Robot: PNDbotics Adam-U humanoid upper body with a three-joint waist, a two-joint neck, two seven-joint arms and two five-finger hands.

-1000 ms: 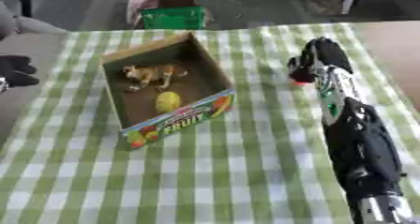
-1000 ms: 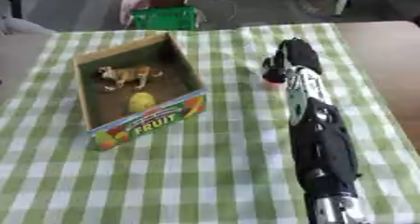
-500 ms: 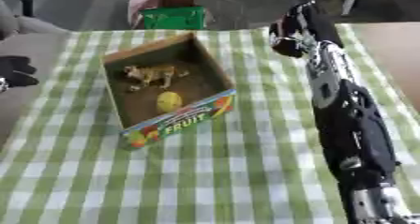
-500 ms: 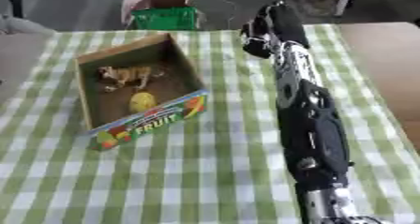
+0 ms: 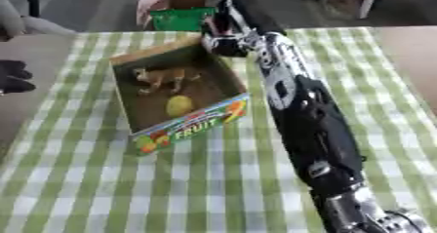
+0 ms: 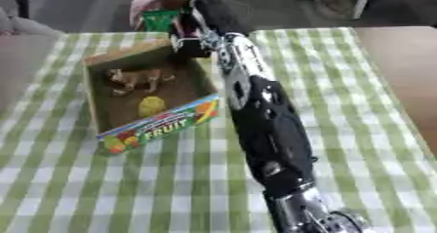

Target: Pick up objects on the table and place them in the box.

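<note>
An open cardboard box point(image 5: 189, 128) with "FRUIT" printed on its front wall stands on the green-checked cloth. Inside lie a brown toy animal point(image 5: 162, 76) and a yellow rounded fruit point(image 5: 179, 105). My right arm stretches from the lower right up along the box's right side. My right hand point(image 5: 224, 28) hangs over the box's far right corner, and it holds a pink peach. My left hand point(image 5: 12, 76) shows as a dark shape at the left edge, off the cloth.
A green container point(image 5: 180, 16) stands just beyond the table's far edge. A bare brown tabletop point(image 5: 411, 47) adjoins the cloth on the right. The checked cloth point(image 5: 111, 188) stretches in front of the box.
My right arm has swung from the cloth right of the box toward the far left, bringing the hand over the box's far right corner. The left hand has stayed put.
</note>
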